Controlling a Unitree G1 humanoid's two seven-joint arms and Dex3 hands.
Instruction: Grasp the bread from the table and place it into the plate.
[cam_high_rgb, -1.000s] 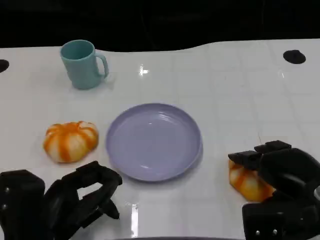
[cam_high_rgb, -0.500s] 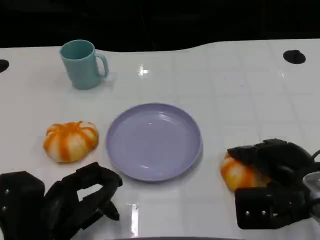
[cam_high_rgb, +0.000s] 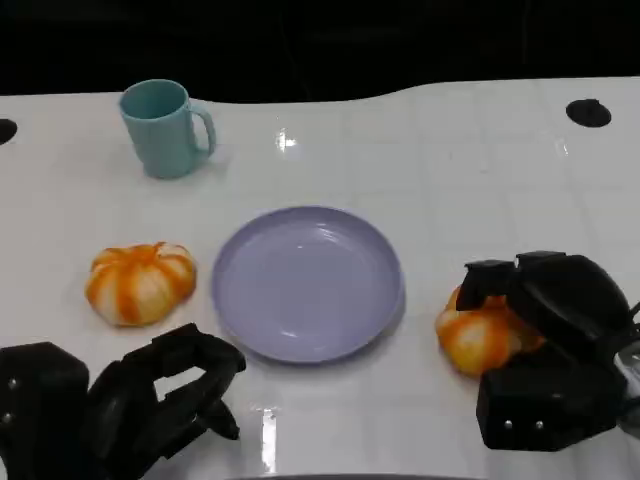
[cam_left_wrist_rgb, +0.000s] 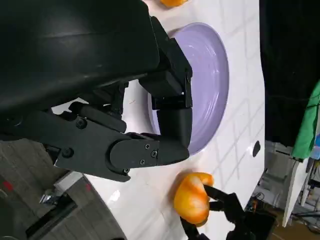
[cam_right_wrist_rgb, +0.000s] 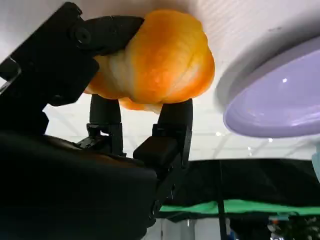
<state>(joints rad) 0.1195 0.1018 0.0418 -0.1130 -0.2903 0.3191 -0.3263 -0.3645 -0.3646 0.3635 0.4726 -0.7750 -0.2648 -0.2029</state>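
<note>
Gripping the bread (cam_high_rgb: 478, 335), my right robot hand (cam_high_rgb: 545, 300) has its fingers (cam_right_wrist_rgb: 175, 117) wrapped around it just right of the plate (cam_high_rgb: 306, 283), low over the counter (cam_high_rgb: 450, 180). My left robot hand (cam_high_rgb: 150, 395) sits near the plate's front left, fingers curled, holding nothing.

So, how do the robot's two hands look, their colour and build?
Both are matte black. The left hand has blocky, jointed fingers with small silver screws on a boxy black base. The right hand has a rounded, glossy black shell over similar angular fingers, with screws on its square base.
</note>
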